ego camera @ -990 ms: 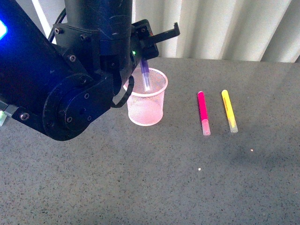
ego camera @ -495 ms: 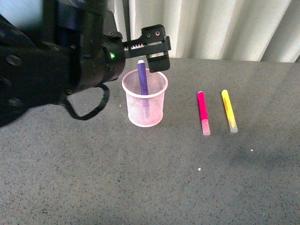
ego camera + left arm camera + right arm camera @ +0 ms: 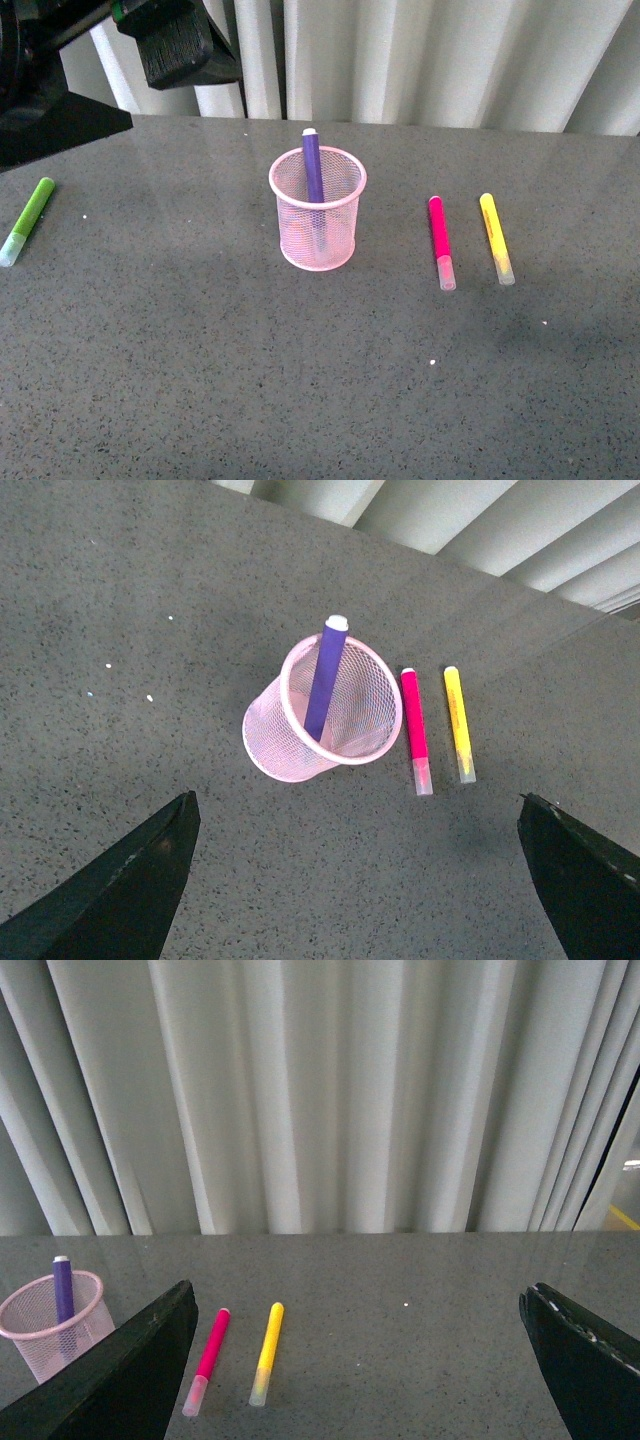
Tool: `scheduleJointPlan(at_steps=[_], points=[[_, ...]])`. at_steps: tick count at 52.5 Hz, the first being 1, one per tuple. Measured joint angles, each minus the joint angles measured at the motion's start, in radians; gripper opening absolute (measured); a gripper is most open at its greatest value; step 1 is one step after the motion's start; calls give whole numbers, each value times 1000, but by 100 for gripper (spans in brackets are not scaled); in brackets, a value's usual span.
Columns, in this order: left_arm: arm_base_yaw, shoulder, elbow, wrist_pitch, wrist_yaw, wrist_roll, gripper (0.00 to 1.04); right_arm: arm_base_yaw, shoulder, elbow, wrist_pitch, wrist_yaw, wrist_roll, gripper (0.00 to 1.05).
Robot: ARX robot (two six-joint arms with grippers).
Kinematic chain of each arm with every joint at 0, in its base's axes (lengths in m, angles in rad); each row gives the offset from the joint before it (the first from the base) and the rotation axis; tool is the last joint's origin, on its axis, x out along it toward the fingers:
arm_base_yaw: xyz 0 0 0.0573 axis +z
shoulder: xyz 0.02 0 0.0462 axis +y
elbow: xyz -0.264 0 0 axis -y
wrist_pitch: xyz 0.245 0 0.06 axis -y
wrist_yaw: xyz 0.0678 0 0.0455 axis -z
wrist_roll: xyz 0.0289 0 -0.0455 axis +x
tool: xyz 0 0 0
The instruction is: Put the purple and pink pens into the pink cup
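The pink cup (image 3: 300, 238) stands upright in the middle of the grey table. The purple pen (image 3: 313, 168) leans inside it, with its end poking above the rim. To the cup's right the pink pen (image 3: 440, 240) lies flat on the table. My left gripper (image 3: 356, 798) hangs open and empty above the table, with the pink cup (image 3: 280, 742), purple pen (image 3: 325, 675) and pink pen (image 3: 414, 725) below it. My right gripper (image 3: 358, 1287) is open and empty too. It sits high, right of the pink pen (image 3: 208, 1355) and pink cup (image 3: 35, 1345).
A yellow marker (image 3: 496, 235) lies just right of the pink pen and parallel to it. A lime-green marker (image 3: 28, 218) lies at the table's far left. My left arm (image 3: 170, 40) fills the top left corner of the front view. A pleated curtain backs the table.
My left gripper has let go of the purple pen, which now stands in the cup. The arm has pulled up and away to the left, uncovering the green marker.
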Motion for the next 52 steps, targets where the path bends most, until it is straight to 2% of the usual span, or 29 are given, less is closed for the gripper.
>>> scheduleJointPlan(at_steps=[1,2,5,8,12,15,23,30,34,38,46,48,52], points=[[-1,2,-2,3,-1,0,98,0,0,0,0,0,0,98],[-11,14,-17,51,-53,29,96,0,0,0,0,1,0,98],[-21,30,-98,300,-240,122,87,0,0,0,0,2,0,98],[-18,31,-192,521,-369,215,78,0,0,0,0,0,0,98],[11,-2,-292,731,-435,316,66,0,0,0,0,2,0,98],[37,-45,-332,798,-428,359,56,0,0,0,0,3,0,98],[85,-158,-420,809,-380,403,33,0,0,0,0,1,0,98],[137,-265,-508,772,-330,417,4,0,0,0,0,2,0,98],[165,-348,-552,736,-299,423,4,0,0,0,0,2,0,98],[189,-367,-605,775,-278,426,4,0,0,0,0,2,0,98],[227,-513,-649,666,-237,426,4,0,0,0,0,2,0,98],[270,-558,-657,630,-179,427,4,0,0,0,0,2,0,98],[299,-615,-666,582,-164,427,4,0,0,0,0,2,0,98]])
